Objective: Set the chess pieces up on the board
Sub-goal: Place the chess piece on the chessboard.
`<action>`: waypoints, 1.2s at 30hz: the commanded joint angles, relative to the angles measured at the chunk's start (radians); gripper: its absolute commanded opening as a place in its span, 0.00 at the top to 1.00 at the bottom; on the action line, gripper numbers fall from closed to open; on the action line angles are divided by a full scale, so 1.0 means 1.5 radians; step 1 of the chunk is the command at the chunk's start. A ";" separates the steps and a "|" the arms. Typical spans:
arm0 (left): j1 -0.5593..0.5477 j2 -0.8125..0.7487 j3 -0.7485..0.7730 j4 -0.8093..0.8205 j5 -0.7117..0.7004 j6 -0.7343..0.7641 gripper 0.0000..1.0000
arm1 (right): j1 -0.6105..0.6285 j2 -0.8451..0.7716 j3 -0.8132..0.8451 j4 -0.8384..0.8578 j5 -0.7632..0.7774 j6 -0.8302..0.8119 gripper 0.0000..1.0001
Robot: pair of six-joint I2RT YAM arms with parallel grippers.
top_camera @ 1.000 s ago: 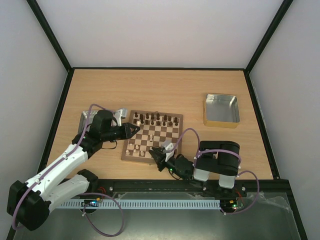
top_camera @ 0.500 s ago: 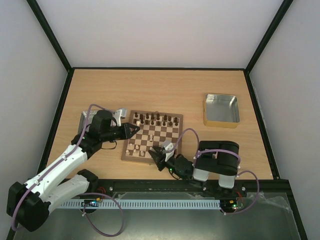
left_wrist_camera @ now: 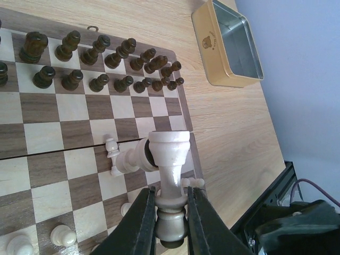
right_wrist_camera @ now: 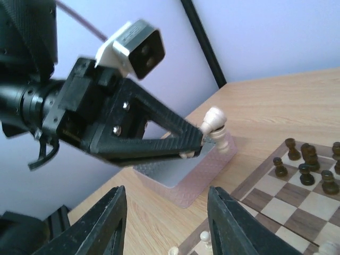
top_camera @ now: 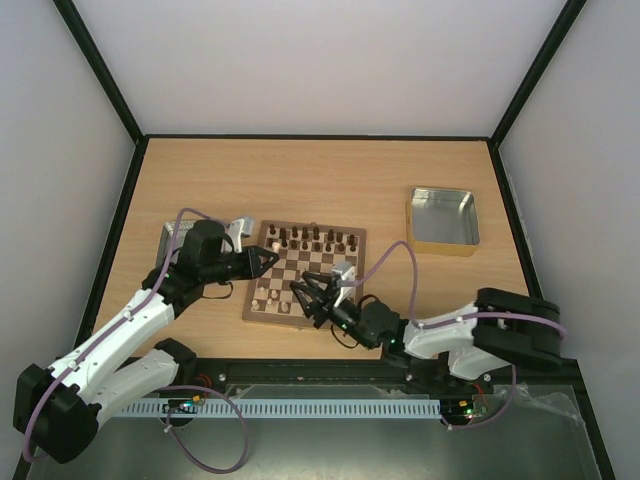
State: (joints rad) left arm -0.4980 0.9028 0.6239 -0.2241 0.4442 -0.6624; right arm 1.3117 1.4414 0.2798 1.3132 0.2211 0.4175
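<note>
The board [top_camera: 305, 270] lies at the table's centre-left, dark chessmen [top_camera: 315, 238] along its far rows and a few cream chess pieces [top_camera: 262, 296] near its front left. My left gripper [top_camera: 270, 257] hovers over the board's left edge, shut on a cream chess piece [left_wrist_camera: 169, 159] held by its lower stem. A second cream piece [left_wrist_camera: 127, 159] shows right behind it; I cannot tell whether they touch. My right gripper [top_camera: 305, 292] is over the board's near side, open and empty [right_wrist_camera: 170, 228], and faces the left gripper's fingers [right_wrist_camera: 159, 141].
A shiny square metal tin [top_camera: 443, 220] stands right of the board. Another tray [top_camera: 172, 238] sits left of the board, partly under the left arm, and shows as a pinkish-walled tray [right_wrist_camera: 180, 175] in the right wrist view. Black frame rails border the table.
The right arm has stretched forward from its folded pose to over the board's near side, and its jaws have opened. The left arm and its held piece have not moved.
</note>
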 commanded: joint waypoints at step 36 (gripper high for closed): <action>-0.015 0.173 0.082 -0.027 0.200 0.058 0.97 | -0.220 -0.230 0.179 -0.668 -0.212 -0.075 0.50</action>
State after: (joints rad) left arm -0.5117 1.1419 0.7151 -0.2749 0.6529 -0.6094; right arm 1.0058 1.0733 0.5743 0.2050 -0.0433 0.4362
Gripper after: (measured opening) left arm 0.127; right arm 0.521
